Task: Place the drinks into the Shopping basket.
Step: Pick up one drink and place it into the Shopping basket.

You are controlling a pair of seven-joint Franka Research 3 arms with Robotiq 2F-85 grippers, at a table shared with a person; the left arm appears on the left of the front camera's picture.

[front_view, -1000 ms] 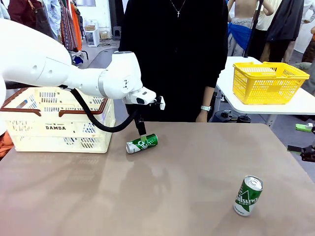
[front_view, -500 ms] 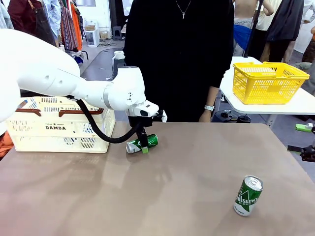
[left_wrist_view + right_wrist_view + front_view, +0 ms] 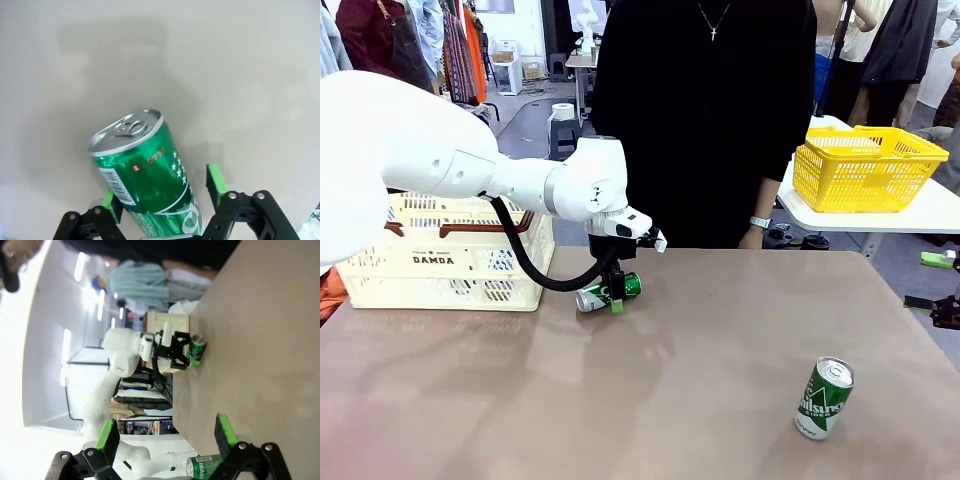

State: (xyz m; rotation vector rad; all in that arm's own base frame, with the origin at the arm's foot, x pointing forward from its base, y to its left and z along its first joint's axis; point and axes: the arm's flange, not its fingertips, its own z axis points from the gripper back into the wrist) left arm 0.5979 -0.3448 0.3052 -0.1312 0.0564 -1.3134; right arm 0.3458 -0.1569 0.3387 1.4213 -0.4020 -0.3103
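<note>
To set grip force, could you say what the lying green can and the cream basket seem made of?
The lying green can: thin metal, likely aluminium, glossy printed; bare silver top with pull tab. Shopping basket: probably moulded plastic, matte cream; slotted walls, brown rim.

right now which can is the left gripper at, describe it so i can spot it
Start at the cream Shopping basket marked DAMDA on the left side of the table. Just off its right corner a green can lies on its side, with the left gripper straddling it. The other green can stands alone at the near right.
</note>
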